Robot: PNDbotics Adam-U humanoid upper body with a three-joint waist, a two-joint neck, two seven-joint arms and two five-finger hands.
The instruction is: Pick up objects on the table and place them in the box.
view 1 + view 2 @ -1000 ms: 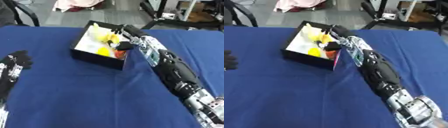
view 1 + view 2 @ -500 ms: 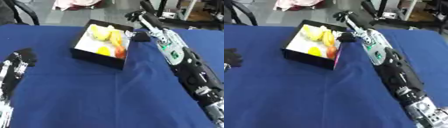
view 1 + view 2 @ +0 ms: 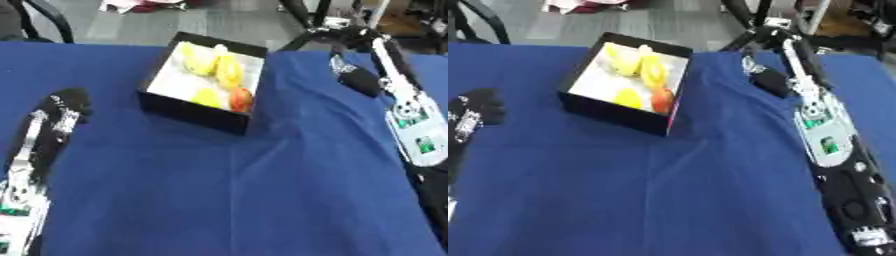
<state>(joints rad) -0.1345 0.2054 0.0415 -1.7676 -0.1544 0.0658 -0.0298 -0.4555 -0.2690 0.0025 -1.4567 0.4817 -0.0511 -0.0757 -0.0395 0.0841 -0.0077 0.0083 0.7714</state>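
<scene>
The black box [image 3: 188, 113] with a white inside stands on the blue table at the far middle. It holds yellow fruit [image 3: 216, 68], a smaller yellow piece [image 3: 206, 97] and a red-orange piece [image 3: 241, 99]. My right hand [image 3: 369, 62] is to the right of the box, clear of it, near the table's far edge. Its fingers are bent and hold nothing. At the left edge my left hand [image 3: 63, 106] lies open over the table with nothing in it.
The blue cloth [image 3: 227, 190] covers the table and is slightly wrinkled in front of the box. Chair legs and dark frames [image 3: 311, 17] stand on the floor beyond the far edge.
My right hand has drawn back from over the box, out to the right and farther away. The left hand has come further into view at the left.
</scene>
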